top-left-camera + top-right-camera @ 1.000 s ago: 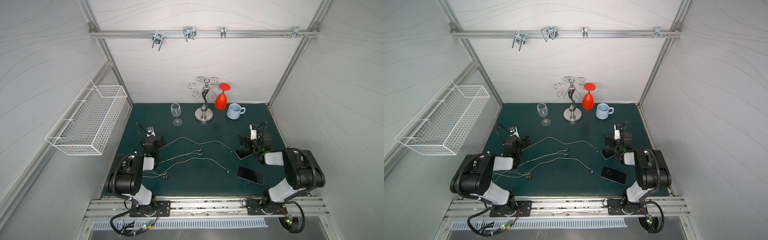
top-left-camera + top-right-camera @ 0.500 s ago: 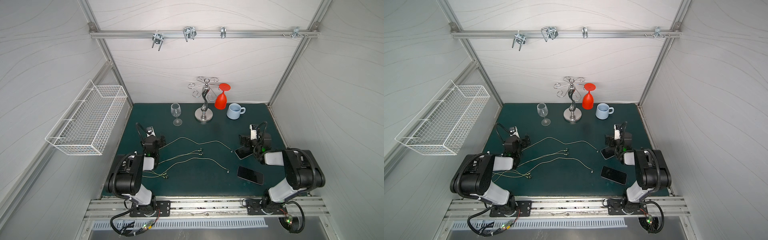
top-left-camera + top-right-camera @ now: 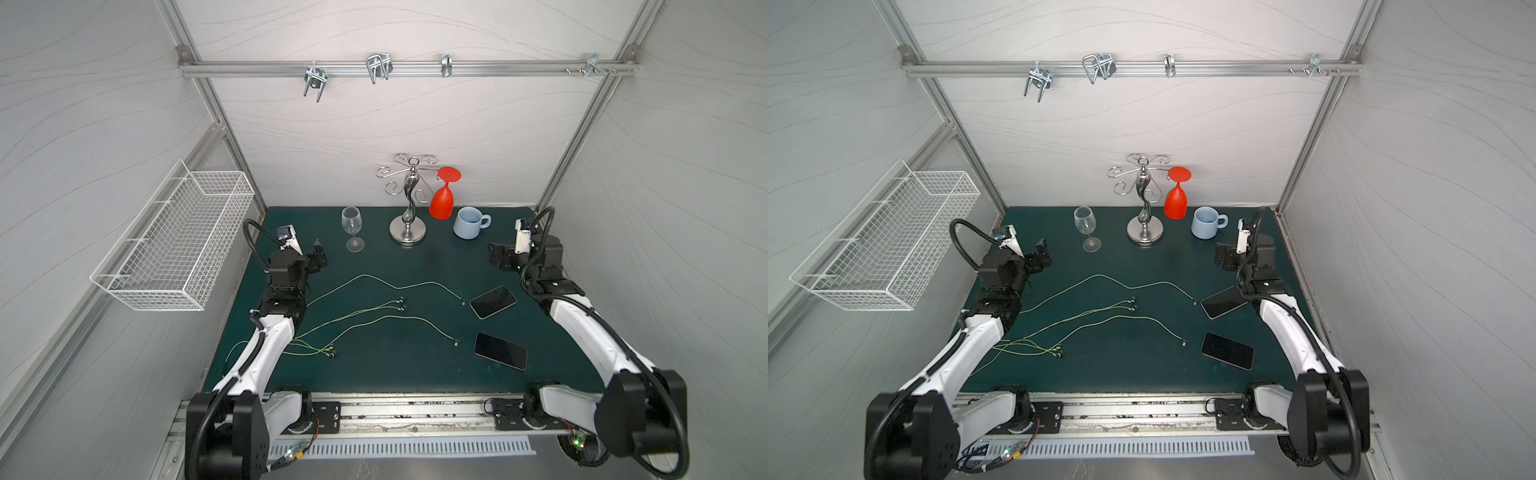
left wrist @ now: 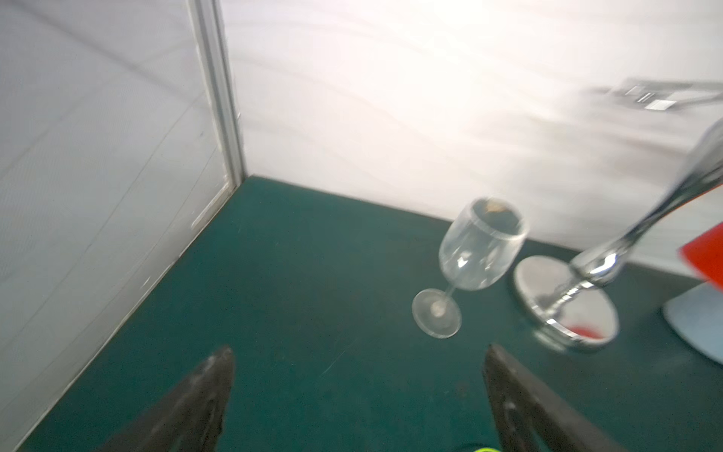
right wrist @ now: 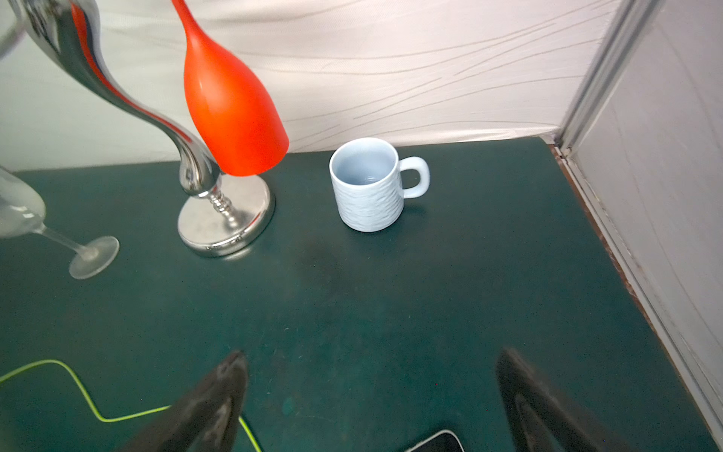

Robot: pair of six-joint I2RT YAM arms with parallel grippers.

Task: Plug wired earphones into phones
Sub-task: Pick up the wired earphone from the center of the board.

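Left gripper [image 3: 320, 254] spread wide and empty, dark tapered fingers [image 4: 195, 399] above bare mat near the far left corner, touching nothing. Right gripper [image 3: 494, 254] just as wide, also empty, above the mat by the right wall, short of the mug [image 3: 467, 223]. Dark green mat [image 3: 395, 374], matte and faintly grainy. Two flat black slabs with glossy screens and rounded corners on its right half: far phone [image 3: 493, 301] lying at an angle, near phone [image 3: 500, 350] closer to the front rail [image 3: 415, 409], the two apart. In a top view, right arm [image 3: 1279, 316] across one end of the far phone. Thin pale yellow-green cords in loose curves across the middle: far cord [image 3: 365, 275] ending in a small dark far plug [image 3: 463, 302] just beside the far phone's corner, not inserted; near cord [image 3: 399, 316] with its near plug [image 3: 456, 343] near the near phone but apart from it. Tiny earbuds [image 3: 401, 299] in two pairs, one mid-mat, one beside the left arm [image 3: 270, 345], cord ends hidden under that arm. Along the back, a clear stemmed wine glass [image 3: 351, 222], a mirror-bright chrome stand [image 3: 408, 232] with curled hooks, a smooth red glass [image 3: 441, 203] hung upside down from it, then the ribbed pale blue mug. White wire basket [image 3: 178, 241] on the left wall. Smooth white panels [image 3: 374, 133] on three sides, aluminium rail in front; open mat between cords and glassware, and between plugs and rail.
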